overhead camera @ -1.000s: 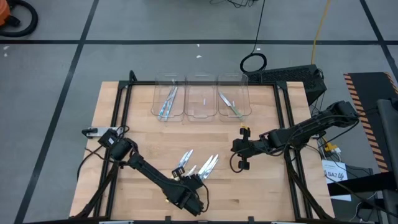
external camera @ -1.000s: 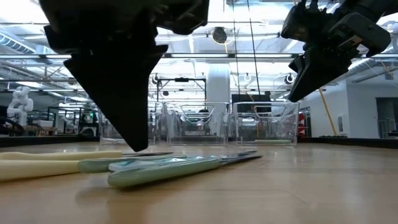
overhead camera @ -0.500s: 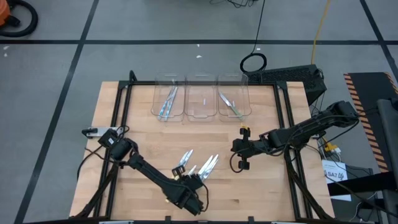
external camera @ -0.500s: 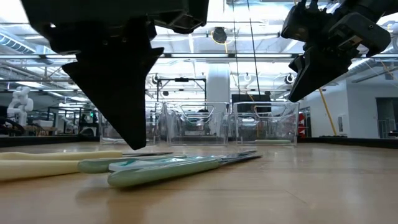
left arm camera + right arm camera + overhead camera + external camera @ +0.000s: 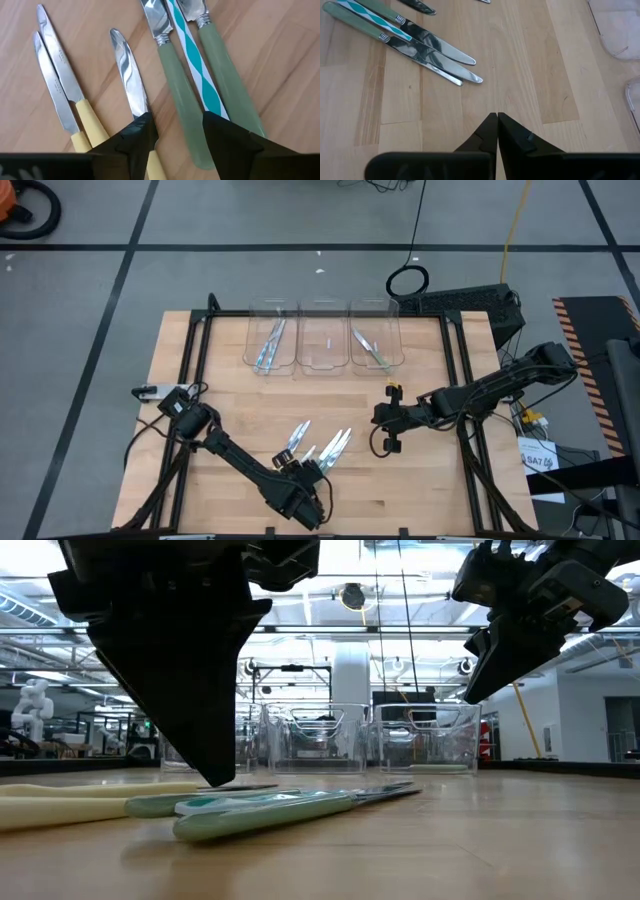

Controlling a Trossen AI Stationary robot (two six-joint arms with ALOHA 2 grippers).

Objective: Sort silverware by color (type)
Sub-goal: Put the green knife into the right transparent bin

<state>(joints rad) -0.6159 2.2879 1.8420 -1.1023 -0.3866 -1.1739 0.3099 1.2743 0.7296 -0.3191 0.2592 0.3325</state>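
Several loose knives of the silverware lie flat on the wooden table near its front edge: pale yellow handles, two green handles and a blue-and-white striped one. My left gripper stands open just over them and points steeply down. One green-handled knife lies between its fingers, and its other finger stands over a yellow knife's neck. My right gripper hangs shut above bare table right of centre. More silverware lies in the bins at the back.
Three clear bins stand side by side at the table's far edge: the left bin holds bluish pieces and the right bin a green one. The middle bin stands between them. Bare wood lies between bins and loose knives.
In the low view my left gripper's dark shape has grown wider above the knives and has turned slightly, without leaving its place. The knives on the table lie as before.
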